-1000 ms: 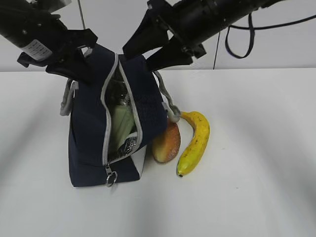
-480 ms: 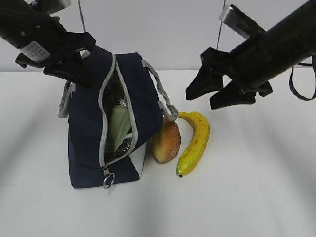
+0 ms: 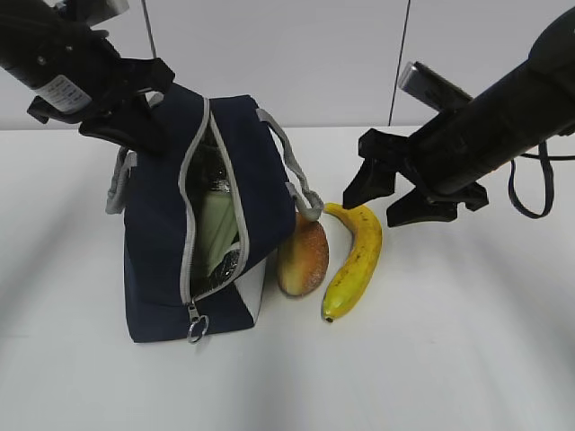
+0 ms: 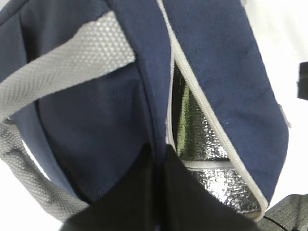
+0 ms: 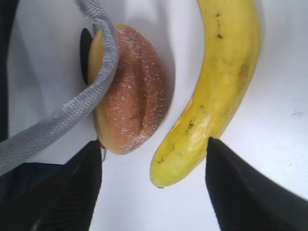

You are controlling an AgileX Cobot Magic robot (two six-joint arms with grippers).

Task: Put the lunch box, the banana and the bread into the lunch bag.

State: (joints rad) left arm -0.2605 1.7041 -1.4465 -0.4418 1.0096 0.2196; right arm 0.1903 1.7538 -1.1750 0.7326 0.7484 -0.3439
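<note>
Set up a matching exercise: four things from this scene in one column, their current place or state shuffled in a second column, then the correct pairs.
Things:
1. lunch box
2. bread
3. banana
4. right end effector

Places or states:
A. on the table, farthest right of the food items
B. open, in the air above the banana
C. inside the open lunch bag
D. on the table against the bag, under a grey handle

Pairs: 1-C, 2-D, 3-A, 4-B

white table [image 3: 467,341], navy lunch bag [image 3: 162,260] upright, bread [image 3: 302,259] beside it, banana [image 3: 356,259] alongside bread
</note>
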